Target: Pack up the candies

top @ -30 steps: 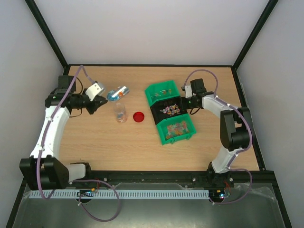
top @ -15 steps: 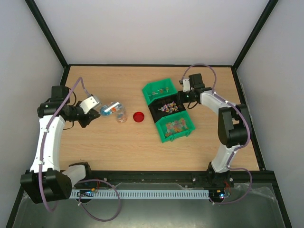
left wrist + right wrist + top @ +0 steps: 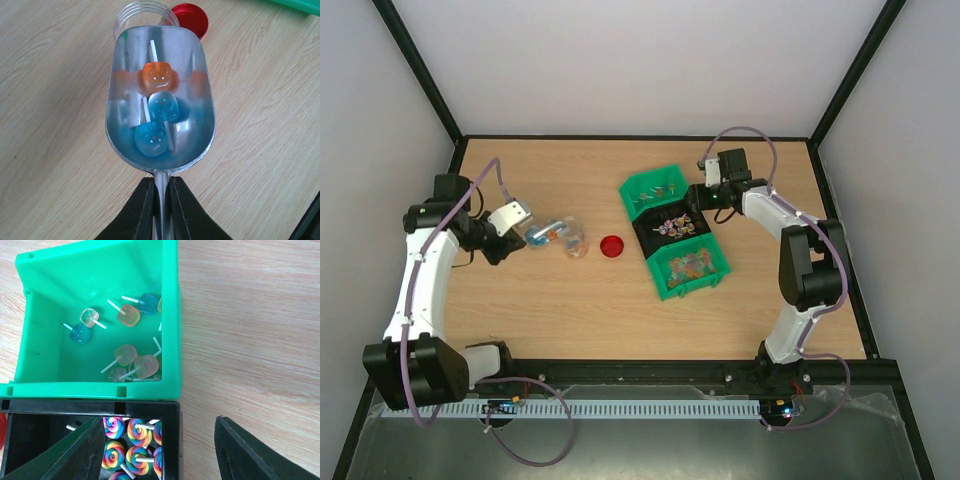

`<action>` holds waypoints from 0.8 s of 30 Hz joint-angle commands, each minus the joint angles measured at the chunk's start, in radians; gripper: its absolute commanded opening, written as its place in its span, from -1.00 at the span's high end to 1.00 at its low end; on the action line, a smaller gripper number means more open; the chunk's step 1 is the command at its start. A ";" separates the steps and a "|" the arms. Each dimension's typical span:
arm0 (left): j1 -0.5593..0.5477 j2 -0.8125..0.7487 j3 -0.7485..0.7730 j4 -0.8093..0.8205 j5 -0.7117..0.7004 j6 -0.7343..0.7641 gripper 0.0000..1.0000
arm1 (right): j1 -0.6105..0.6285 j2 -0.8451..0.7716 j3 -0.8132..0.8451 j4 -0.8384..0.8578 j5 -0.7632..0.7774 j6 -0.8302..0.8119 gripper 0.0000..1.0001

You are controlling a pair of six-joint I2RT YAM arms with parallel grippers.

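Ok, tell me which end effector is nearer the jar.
Left. The left end effector is left of the jar, its scoop reaching it; the right end effector is at the bins' far side, past the lid.

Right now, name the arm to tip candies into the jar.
Left arm: its jaws are shut on the scoop, which holds three candies, tip right by the jar. The right arm is across the table by the green bin, jaws open and empty.

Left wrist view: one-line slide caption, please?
Left gripper shut on a silver metal scoop carrying one orange and two blue cube lollipops, tip at a clear plastic jar beside a red round lid.
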 commanded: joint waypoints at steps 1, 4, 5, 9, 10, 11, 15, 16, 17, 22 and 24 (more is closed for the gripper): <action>-0.016 0.036 0.062 -0.032 -0.038 -0.006 0.95 | 0.002 -0.011 0.034 -0.034 0.000 0.004 -0.23; -0.032 0.049 0.076 -0.044 -0.048 -0.006 0.95 | 0.001 -0.010 0.038 -0.035 0.004 0.005 -0.27; -0.040 0.051 0.076 -0.049 -0.054 -0.006 0.95 | 0.000 -0.009 0.038 -0.037 0.003 0.004 -0.29; -0.066 0.057 0.076 -0.055 -0.079 -0.013 0.95 | 0.000 -0.010 0.038 -0.040 0.007 0.004 -0.51; -0.071 0.061 0.080 -0.054 -0.084 -0.017 0.95 | 0.000 -0.010 0.039 -0.041 0.008 0.004 -0.58; -0.077 0.065 0.083 -0.051 -0.091 -0.023 0.95 | 0.000 -0.007 0.041 -0.043 0.008 0.005 -0.63; -0.098 0.092 0.105 -0.047 -0.114 -0.048 0.95 | -0.001 -0.008 0.043 -0.042 0.012 0.013 -0.78; -0.099 0.098 0.111 -0.049 -0.115 -0.054 0.95 | -0.001 -0.008 0.043 -0.042 0.014 0.014 -0.79; -0.100 0.106 0.117 -0.052 -0.114 -0.058 0.95 | -0.001 -0.009 0.043 -0.042 0.014 0.015 -0.80; -0.111 0.130 0.133 -0.056 -0.133 -0.074 0.95 | -0.003 -0.011 0.045 -0.039 0.015 0.019 -0.84; -0.120 0.136 0.140 -0.060 -0.145 -0.074 0.95 | -0.004 -0.010 0.046 -0.039 0.016 0.019 -0.86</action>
